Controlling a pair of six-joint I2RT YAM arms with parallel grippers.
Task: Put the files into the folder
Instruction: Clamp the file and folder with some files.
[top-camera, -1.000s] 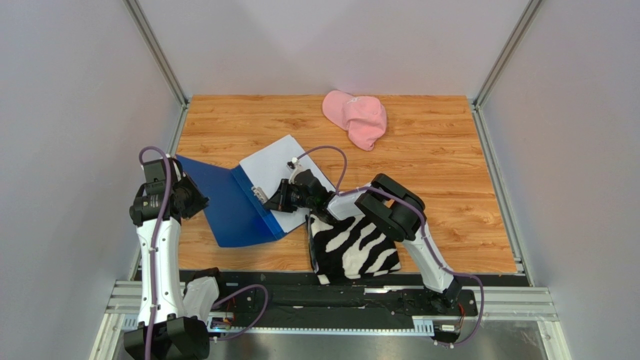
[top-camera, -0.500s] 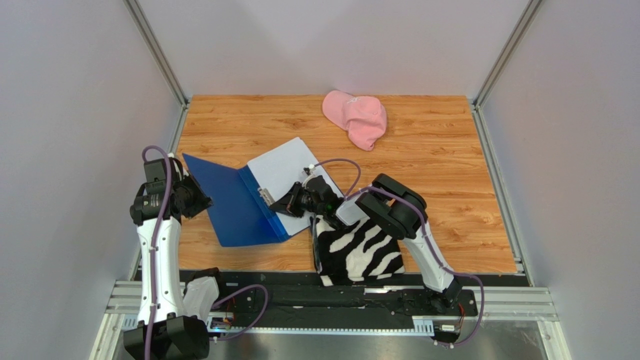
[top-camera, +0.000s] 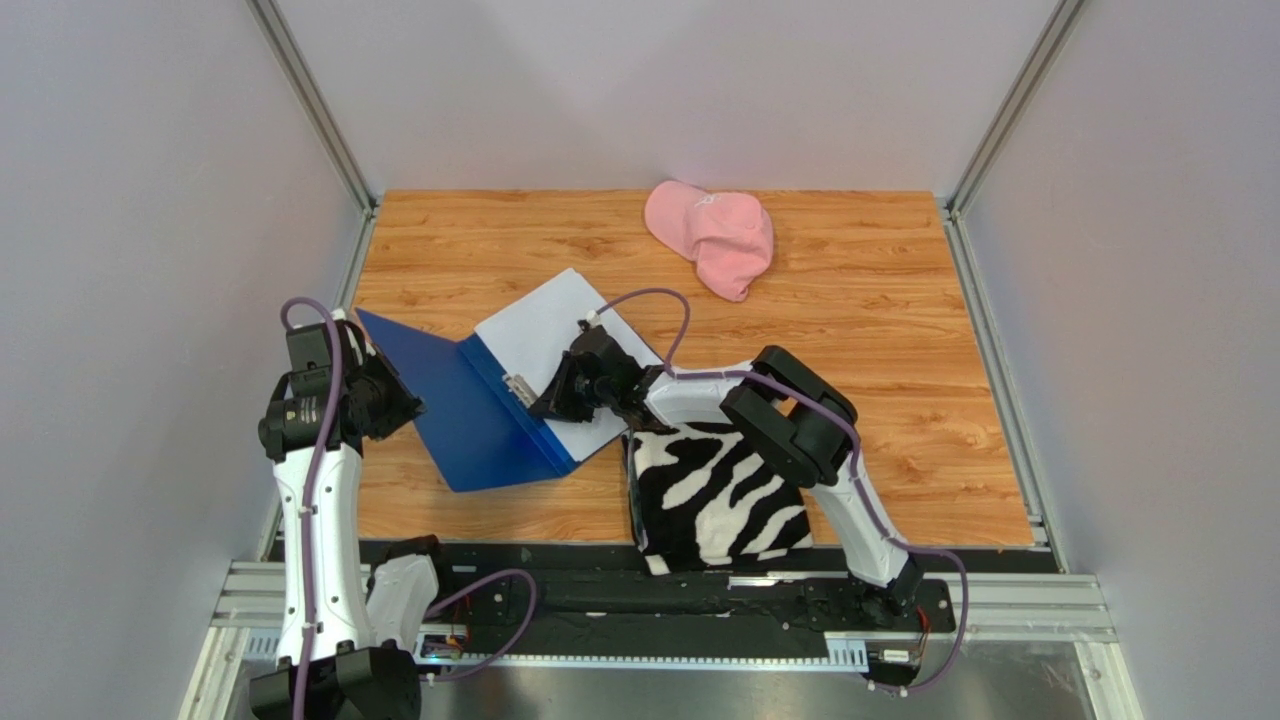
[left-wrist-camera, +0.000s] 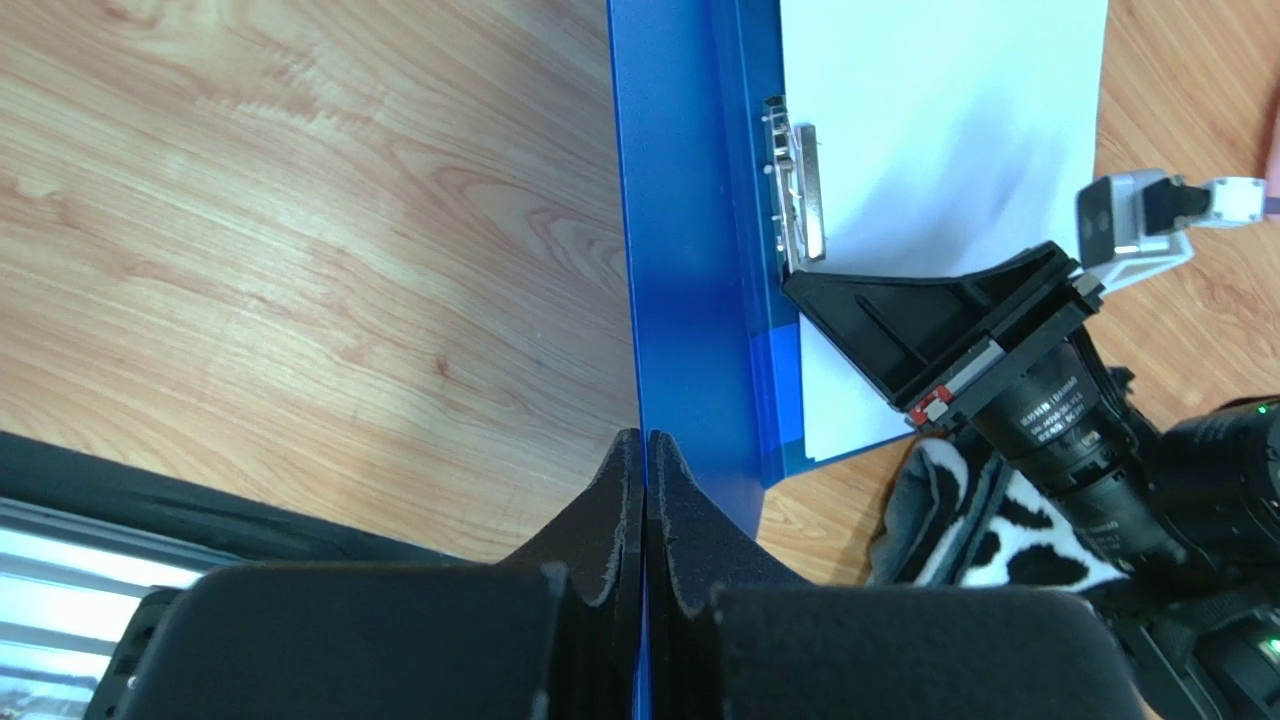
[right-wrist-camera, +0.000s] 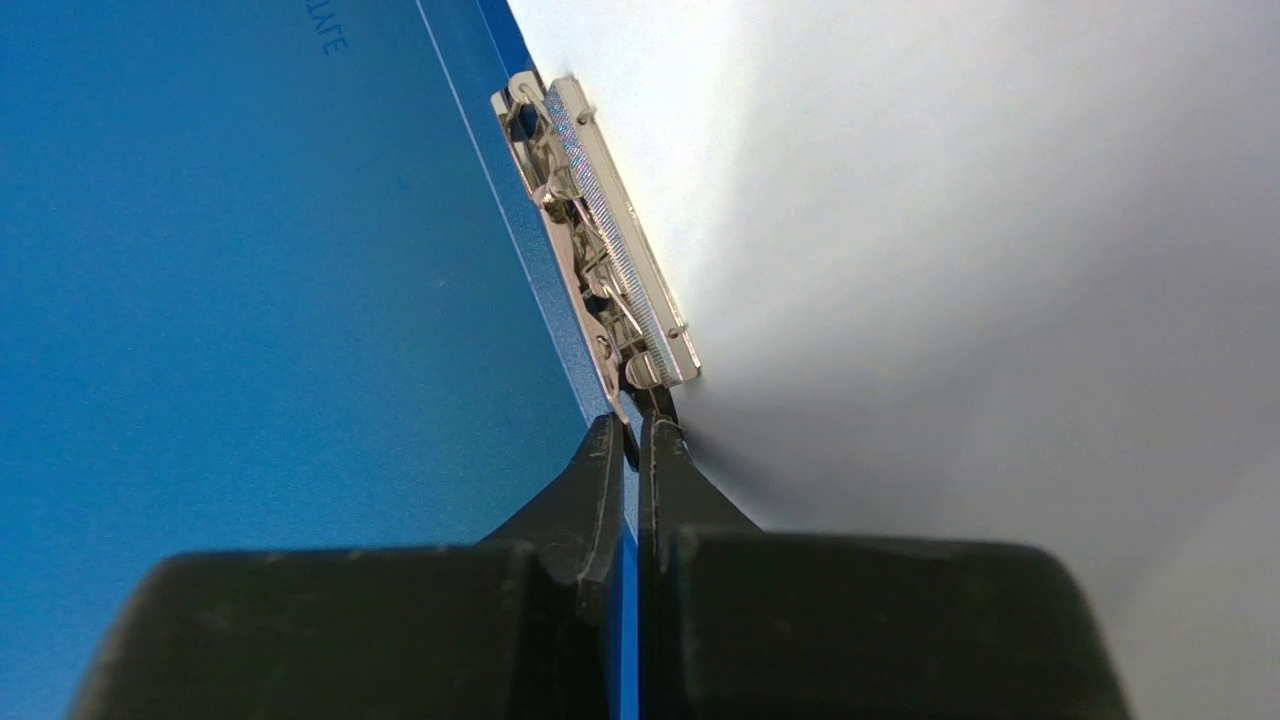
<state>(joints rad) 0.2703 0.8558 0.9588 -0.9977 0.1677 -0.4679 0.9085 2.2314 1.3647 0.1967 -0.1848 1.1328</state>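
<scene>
- While the files (right-wrist-camera: 977, 225) rest beneath it, the right pincer (right-wrist-camera: 634, 428) is seen fully closed, its tips set against the near end of the metal clip (right-wrist-camera: 609, 240). Whether the clip's lever is actually nipped cannot be told.
- The left pincer (left-wrist-camera: 646, 443) is clamped tight on the outer edge of the folder (left-wrist-camera: 691, 300), whose left cover appears to be held tilted up.
- Change noted: within the last second the right pincer and the open folder were nudged slightly toward the zebra cloth (top-camera: 721, 495), then brought back. The net position is almost as it was a second ago.
- Meaning, as judged: the sheets are already seated on the right inner half, so the clip is probably being worked. Securing them and closing the cover look to be what remains.
- The files are found touching the clip line, just beside the right pincer's tips.
- The folder lies open on the table (top-camera: 872, 390), left of centre, between the two pincers.
- A pink cap (top-camera: 714, 233) sits well apart at the far edge.
</scene>
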